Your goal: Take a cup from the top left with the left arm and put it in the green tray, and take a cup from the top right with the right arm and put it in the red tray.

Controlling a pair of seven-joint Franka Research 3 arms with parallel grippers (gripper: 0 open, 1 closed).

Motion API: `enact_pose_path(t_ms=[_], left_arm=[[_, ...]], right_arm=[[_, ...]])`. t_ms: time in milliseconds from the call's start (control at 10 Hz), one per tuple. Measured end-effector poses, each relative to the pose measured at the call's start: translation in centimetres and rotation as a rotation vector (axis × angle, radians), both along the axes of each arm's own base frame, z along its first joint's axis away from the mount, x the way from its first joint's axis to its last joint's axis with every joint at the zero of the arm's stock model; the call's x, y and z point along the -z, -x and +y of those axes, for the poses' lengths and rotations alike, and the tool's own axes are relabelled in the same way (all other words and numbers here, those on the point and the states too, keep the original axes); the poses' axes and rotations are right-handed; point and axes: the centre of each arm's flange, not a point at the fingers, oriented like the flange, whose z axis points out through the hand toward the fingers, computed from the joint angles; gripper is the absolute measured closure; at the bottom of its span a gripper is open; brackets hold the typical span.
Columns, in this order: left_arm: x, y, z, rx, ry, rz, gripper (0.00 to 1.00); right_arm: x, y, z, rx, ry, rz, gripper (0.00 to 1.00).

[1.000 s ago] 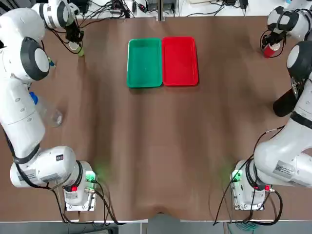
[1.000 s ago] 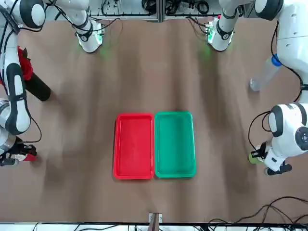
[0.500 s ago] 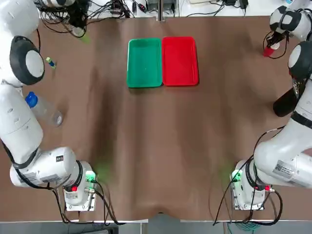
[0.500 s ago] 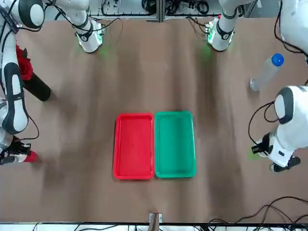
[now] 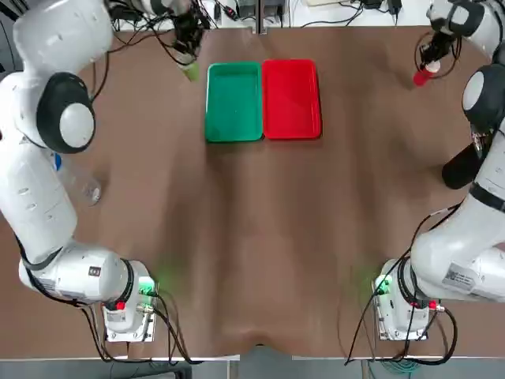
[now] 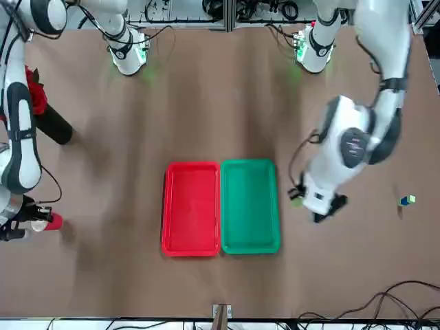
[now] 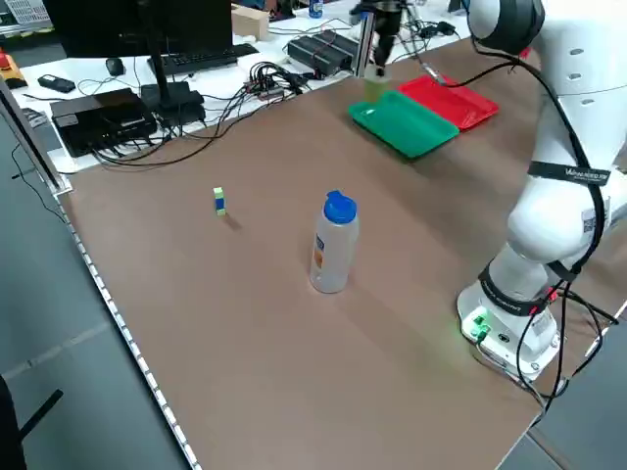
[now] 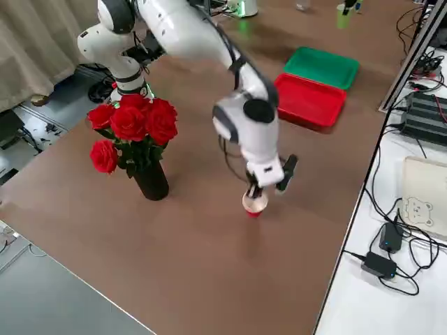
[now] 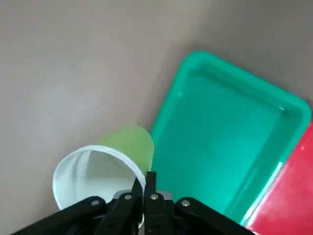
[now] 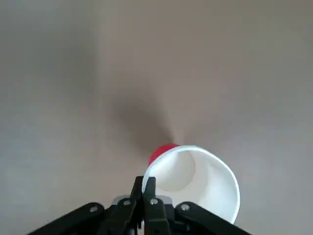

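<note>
The left end effector (image 9: pixel 145 188) pinches the rim of the yellow-green cup (image 9: pixel 105 166) with its fingers pressed tight on the thin wall. The cup hangs in the air just beside the left side of the green tray (image 5: pixel 233 101), not over it yet. Its open mouth faces up toward the wrist and its bottom points down at the brown surface (image 5: pixel 252 229).

The right end effector (image 10: pixel 145 188) pinches the rim of the red cup (image 10: pixel 195 174) the same way. This cup is well apart from the trays, near the far right corner of the surface. In the right side view it looks just off the surface, mouth up, bottom down.

The green tray and the red tray (image 5: pixel 290 99) lie side by side, touching, with their long sides running away from the robot. Both trays have nothing in them.

A clear bottle (image 7: pixel 333 243) with a blue cap stands on the left side. A vase of red roses (image 8: pixel 134 132) stands on the right side.
</note>
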Motion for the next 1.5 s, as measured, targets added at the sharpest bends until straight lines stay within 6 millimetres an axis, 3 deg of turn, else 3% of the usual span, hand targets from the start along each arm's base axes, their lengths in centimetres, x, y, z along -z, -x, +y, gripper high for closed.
enact_pose_path(t_ms=[200,400,600,700,900,1100,1200,1400,1500], left_arm=[[1.5,1.1,-4.6,-0.037,0.018,-0.010,0.98],[5.1,2.0,-8.9,-0.050,0.041,-0.024,0.98],[10.6,2.6,-10.7,-0.028,0.005,-0.013,0.98],[12.2,2.6,-10.9,-0.025,-0.013,-0.010,0.98],[13.5,2.0,-10.4,-0.037,-0.013,-0.025,0.98],[14.2,1.5,-10.3,-0.043,0.000,-0.045,0.96],[14.1,1.5,-10.3,-0.042,0.001,-0.048,0.83],[13.2,0.9,-10.3,-0.048,0.013,-0.070,0.53],[11.4,0.0,-9.8,-0.060,0.026,-0.099,0.37]], right_arm=[[-5.2,-1.1,8.0,0.177,-0.034,-0.002,0.97],[-10.1,-0.5,17.1,0.346,-0.063,0.030,0.97],[-13.8,1.6,25.3,0.457,-0.079,0.103,0.97],[-14.3,2.4,29.6,0.502,-0.090,0.118,0.97],[-13.8,3.9,37.2,0.534,-0.149,0.150,0.97],[-13.7,4.5,42.1,0.548,-0.208,0.113,0.97],[-12.4,4.9,44.8,0.564,-0.223,0.088,0.97],[-5.9,5.4,49.8,0.571,-0.217,0.071,0.97],[-2.8,5.6,51.2,0.564,-0.201,0.076,0.96]])
